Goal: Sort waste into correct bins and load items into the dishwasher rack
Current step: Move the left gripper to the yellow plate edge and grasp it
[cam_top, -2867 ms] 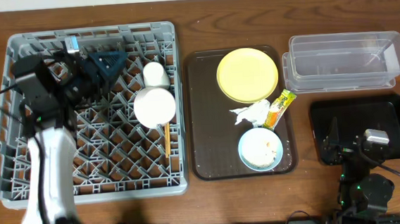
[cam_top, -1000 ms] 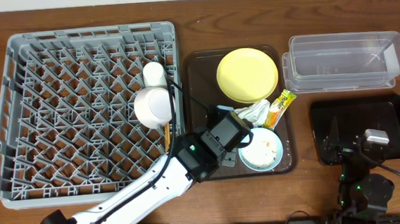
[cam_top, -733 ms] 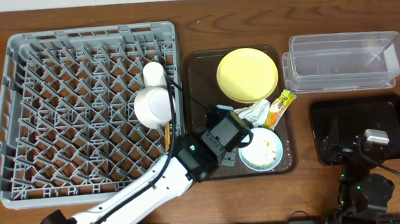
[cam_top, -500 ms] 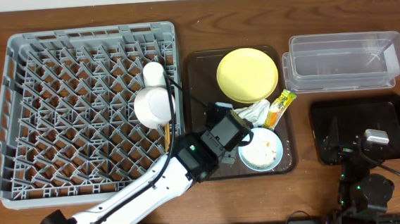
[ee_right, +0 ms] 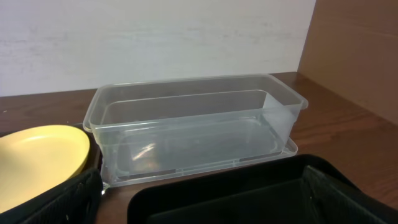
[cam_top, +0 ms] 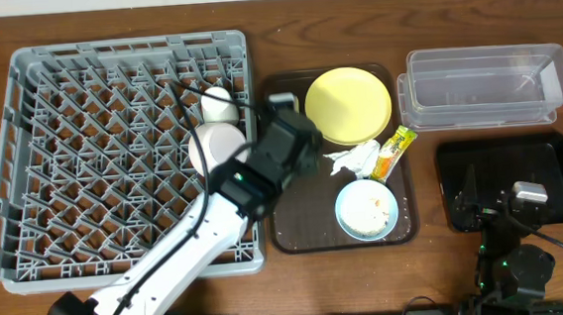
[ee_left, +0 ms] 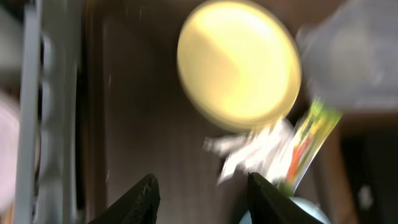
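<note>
Your left hand [ee_left: 202, 180] hangs half open and empty over the brown tray [cam_top: 291, 216], beside the yellow plate [cam_top: 348, 104]. The napkin [cam_top: 359, 157] and wrapper [cam_top: 396, 152] lie just below the plate. Waste-sorting step, likely; next you move to the plate's upper edge.

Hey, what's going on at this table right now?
A two-armed robot is clearing up after a meal. Its left gripper hangs open and empty over the brown tray, which holds a yellow plate, a crumpled napkin, a snack wrapper and a blue bowl with rice scraps. A white cup and white bowl sit in the grey rack. The right gripper is open over the black tray; the clear container holds nothing.
</note>
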